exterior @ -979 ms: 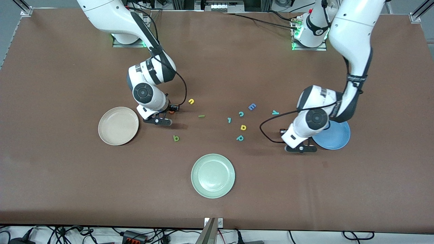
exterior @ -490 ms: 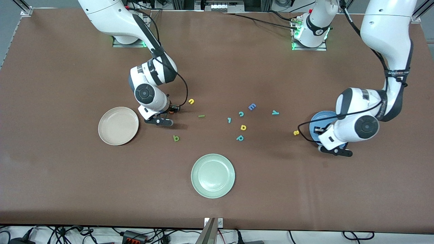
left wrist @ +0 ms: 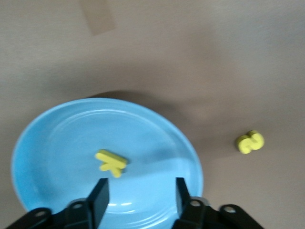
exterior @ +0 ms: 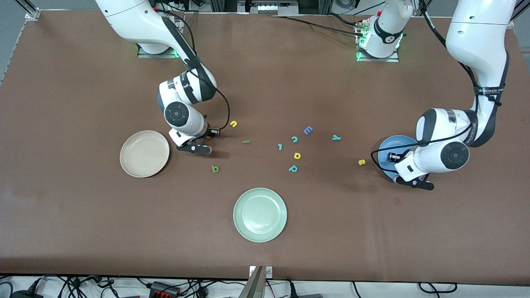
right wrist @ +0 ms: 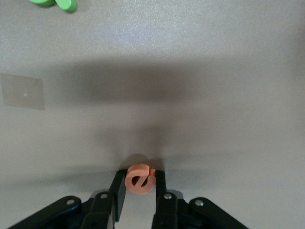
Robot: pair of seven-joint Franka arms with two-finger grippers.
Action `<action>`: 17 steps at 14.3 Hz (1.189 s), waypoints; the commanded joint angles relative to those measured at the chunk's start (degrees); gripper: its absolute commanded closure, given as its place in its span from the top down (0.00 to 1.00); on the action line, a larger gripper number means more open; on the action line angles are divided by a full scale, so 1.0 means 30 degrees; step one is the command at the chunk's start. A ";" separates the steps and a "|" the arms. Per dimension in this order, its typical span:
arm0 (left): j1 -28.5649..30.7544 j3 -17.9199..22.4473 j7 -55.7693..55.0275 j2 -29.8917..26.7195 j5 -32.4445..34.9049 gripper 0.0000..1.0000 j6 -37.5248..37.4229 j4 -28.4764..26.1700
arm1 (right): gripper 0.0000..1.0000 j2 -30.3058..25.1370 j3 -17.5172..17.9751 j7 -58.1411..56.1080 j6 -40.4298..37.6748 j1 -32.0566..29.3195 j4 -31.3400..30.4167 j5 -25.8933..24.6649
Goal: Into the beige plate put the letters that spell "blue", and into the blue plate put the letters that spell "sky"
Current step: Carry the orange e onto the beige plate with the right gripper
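My left gripper point(exterior: 391, 158) point(left wrist: 140, 186) hangs open over the blue plate point(exterior: 393, 145) point(left wrist: 47, 143). The yellow k point(left wrist: 111, 162) lies loose in that plate. On the table beside the plate sits the yellow s point(exterior: 362, 162) point(left wrist: 250, 141), and the teal y point(exterior: 336, 137) lies farther from the camera. My right gripper point(exterior: 208, 138) point(right wrist: 139, 177) is down at the table beside the beige plate point(exterior: 124, 159), shut on the orange e point(right wrist: 140, 179). Yellow u point(exterior: 234, 123), green l point(exterior: 246, 142) and green b point(exterior: 215, 168) point(right wrist: 52, 4) lie close by.
A pale green plate point(exterior: 260, 214) stands nearest the camera. Mid-table lie a blue E point(exterior: 307, 130), a teal c point(exterior: 294, 139), a small teal piece point(exterior: 280, 146), a yellow looped letter point(exterior: 297, 155) and a teal p point(exterior: 293, 168).
My left arm swung from the table beside the yellow s to over the blue plate and opened, dropping the yellow k in. My right gripper's fingers closed on the orange e.
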 commanded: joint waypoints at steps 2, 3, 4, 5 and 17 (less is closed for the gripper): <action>-0.0977 -0.1357 -0.4085 0.0029 0.0247 1.00 0.0273 -0.0199 | 0.03 -0.0962 -0.0502 -0.0271 0.0112 -0.0296 0.0587 0.0147; -0.1271 -0.1389 -0.4559 0.0205 0.0247 1.00 0.0622 -0.0229 | 0.03 -0.1052 -0.1055 -0.0592 0.0112 -0.0530 0.0822 -0.0115; -0.1622 -0.1389 -0.4796 0.0410 0.0247 1.00 0.1177 -0.0316 | 0.03 -0.1169 -0.1844 -0.1524 -0.0033 -0.0707 0.1085 -0.0118; -0.1973 -0.1360 -0.4972 0.0499 0.0247 1.00 0.1618 -0.0578 | 0.03 -0.1286 -0.2722 -0.2809 -0.0469 -0.0709 0.1262 -0.0118; -0.1801 -0.1331 -0.5091 0.1319 0.0335 0.65 0.4405 -0.1547 | 1.00 -0.0724 -0.5456 -1.0060 -0.3049 -0.2586 0.1879 -0.0089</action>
